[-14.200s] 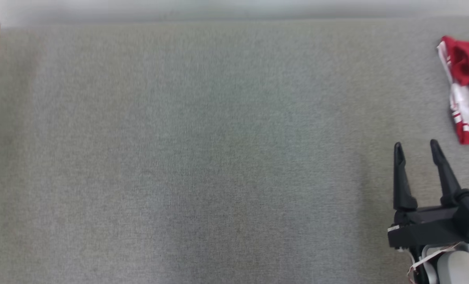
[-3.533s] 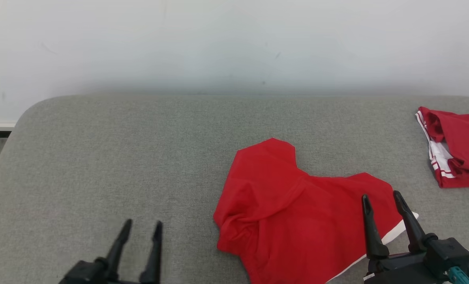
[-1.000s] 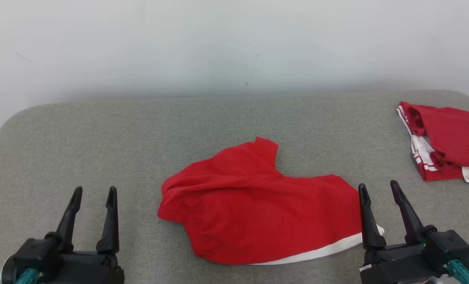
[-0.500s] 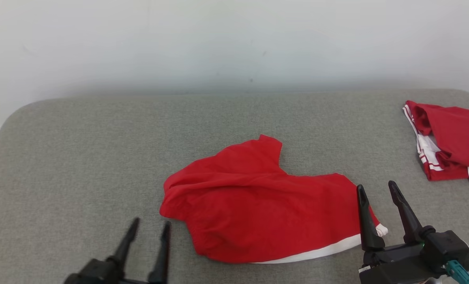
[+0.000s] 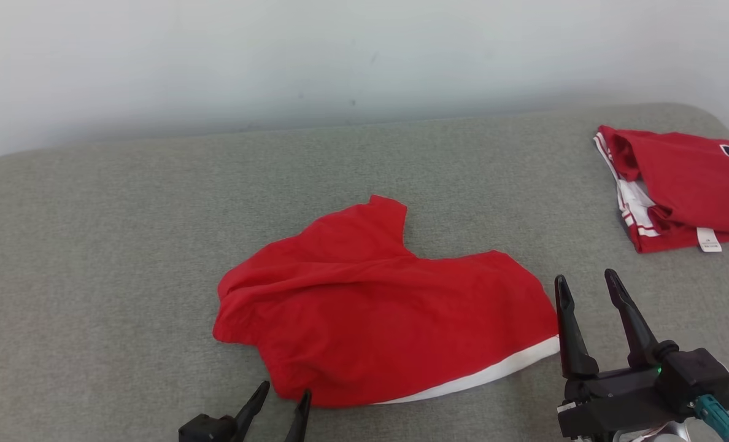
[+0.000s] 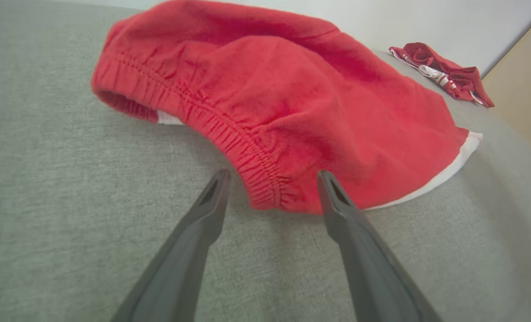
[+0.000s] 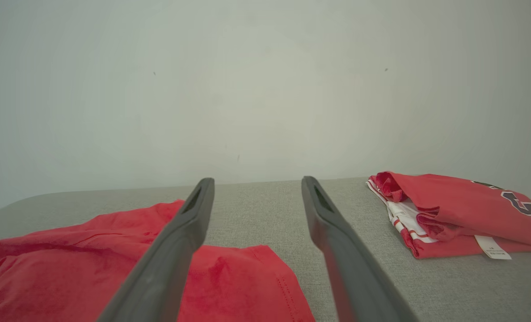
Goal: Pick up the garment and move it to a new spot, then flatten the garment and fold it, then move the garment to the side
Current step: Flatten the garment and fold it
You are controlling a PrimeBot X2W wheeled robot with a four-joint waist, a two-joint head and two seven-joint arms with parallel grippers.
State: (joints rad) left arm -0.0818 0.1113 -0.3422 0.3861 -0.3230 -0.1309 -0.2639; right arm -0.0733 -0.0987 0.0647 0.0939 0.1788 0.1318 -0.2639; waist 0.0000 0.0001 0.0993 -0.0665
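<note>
Red cloth, the garment, is lying crumpled near the middle of the grey padded table, not yet flattened. I am holding my left gripper spread wide with nothing in it, its tips pointing at the near corner of the elastic waistband, which is bunching up between them in the left wrist view. My right gripper is standing just as wide and empty, beside the leg end with the white hem band. I am weighing the risks. Closing the left fingers on that gathered corner, I may be pinching only one layer, or a fold too many, and the garment would be lifting twisted instead of spreading. Pressing down too far could be dragging my fingertips into the table cover. Pulling sideways too hard could be sliding the cloth toward the folded red jersey lying well apart at the far right.
</note>
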